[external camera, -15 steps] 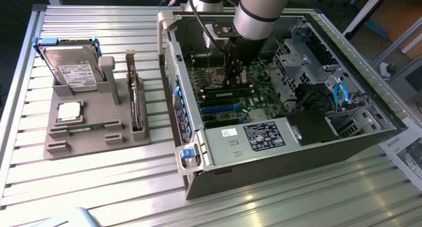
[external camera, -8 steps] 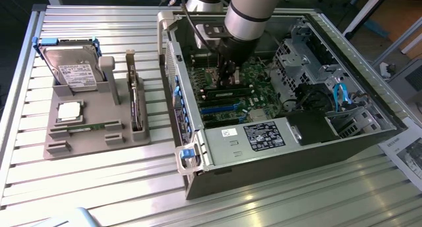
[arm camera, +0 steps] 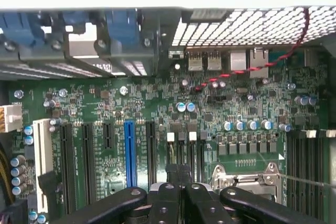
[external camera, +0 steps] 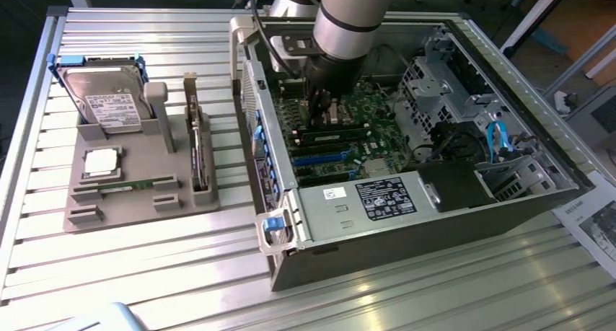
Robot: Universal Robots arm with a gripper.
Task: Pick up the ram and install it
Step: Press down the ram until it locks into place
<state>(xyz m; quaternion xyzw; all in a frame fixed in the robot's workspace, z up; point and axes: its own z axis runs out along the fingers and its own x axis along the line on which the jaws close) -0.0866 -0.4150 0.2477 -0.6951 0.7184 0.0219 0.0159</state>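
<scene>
The gripper (arm camera: 179, 174) hangs close over a green motherboard (arm camera: 157, 114), its black fingers (arm camera: 172, 178) pressed together with no gap showing. No green stick can be made out between them. The fingertips sit near two white-capped slots (arm camera: 181, 148). To one side lie long black slots, one blue slot (arm camera: 130, 153) and a white one (arm camera: 41, 156). On the other side is a silver processor socket (arm camera: 247, 174). A red wire (arm camera: 252, 62) runs across a row of metal ports (arm camera: 223, 60), under a perforated metal panel (arm camera: 247, 24).

Open computer case (external camera: 500, 115) at the exterior view's right, holder tray (external camera: 135, 179) well apart at its left, hand (external camera: 322, 104) inside case over motherboard (external camera: 356, 147)
</scene>
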